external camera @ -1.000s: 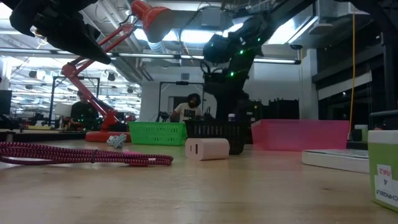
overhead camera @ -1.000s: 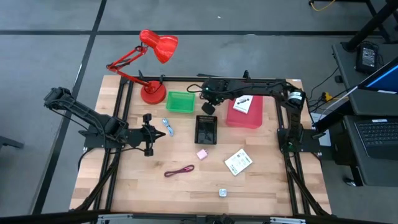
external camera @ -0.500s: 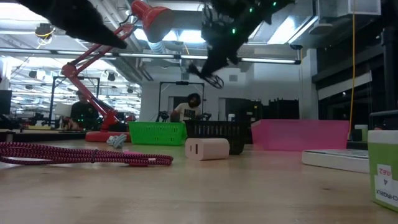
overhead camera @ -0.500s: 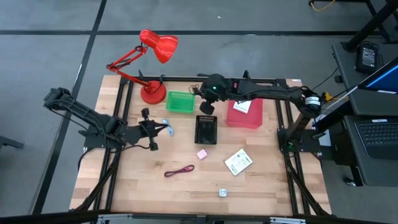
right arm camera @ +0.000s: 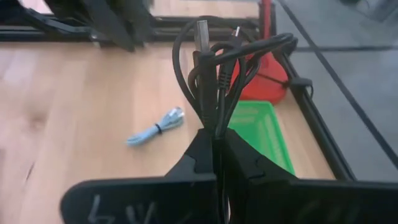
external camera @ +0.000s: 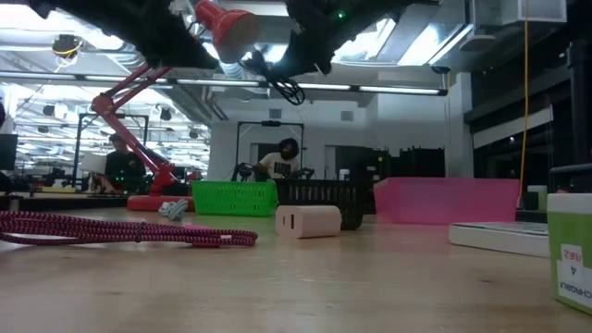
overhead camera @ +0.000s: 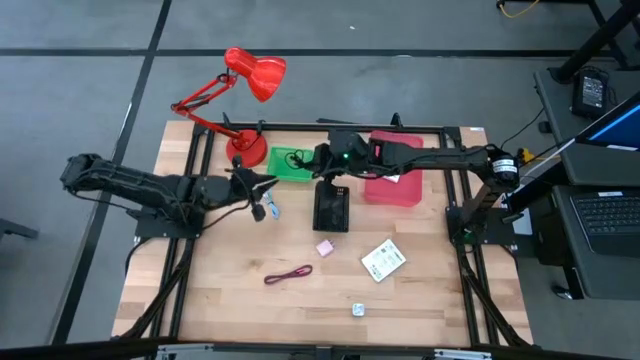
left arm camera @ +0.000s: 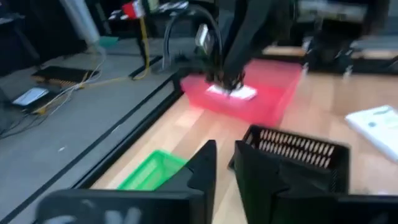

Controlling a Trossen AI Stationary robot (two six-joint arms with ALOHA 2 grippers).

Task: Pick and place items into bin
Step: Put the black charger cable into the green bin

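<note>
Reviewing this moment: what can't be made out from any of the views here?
- Printing on the flat white packet: too small in the high view; seen edge-on in the low view.
- Inside of the black slotted bin: dark from above; in the low view the pink cube stands before it.
- Floor of the green basket: partly covered by the right gripper and its black cord.

Grey floor, bright ceiling lights.
A laptop (overhead camera: 608, 215) sits open to the right; a person (external camera: 282, 159) sits far behind.
</note>
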